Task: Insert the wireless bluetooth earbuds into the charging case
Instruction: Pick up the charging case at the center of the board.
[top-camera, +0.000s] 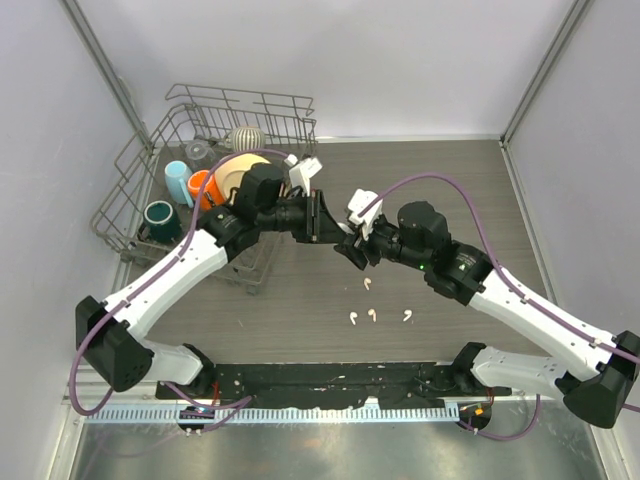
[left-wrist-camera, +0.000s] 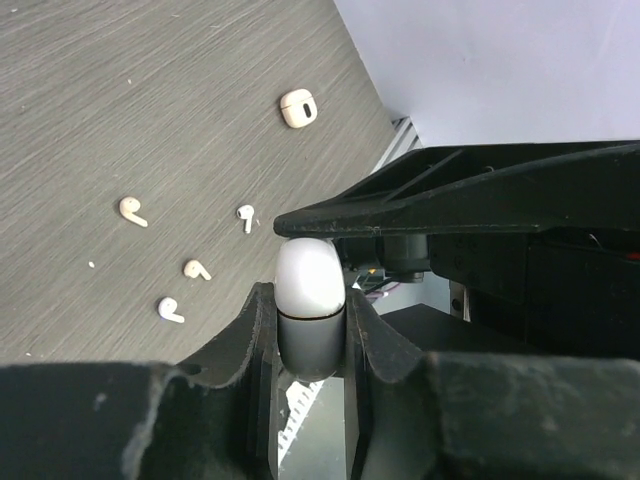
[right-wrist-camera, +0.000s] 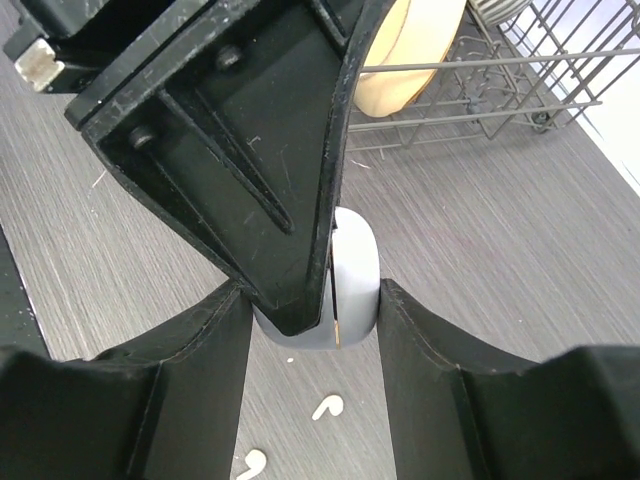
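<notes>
Charging case (left-wrist-camera: 308, 290) is gripped midair by L jaws — 4 earbuds (top-camera: 372, 315) are seen uninserted on tabletop (top-camera: 300, 300), 6 o'clock of it.

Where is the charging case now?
Left wrist view: the charging case is held over mid-table, clamped in left gripper, earbuds lying below.

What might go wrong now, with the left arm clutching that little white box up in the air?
1. Only the left tool grips the charging case, in mid-air; if that arm moves unevenly, the smooth case might slip and drop.
2. The four earbuds lie loose on the table close by; a falling case or a low arm might scatter them.
</notes>
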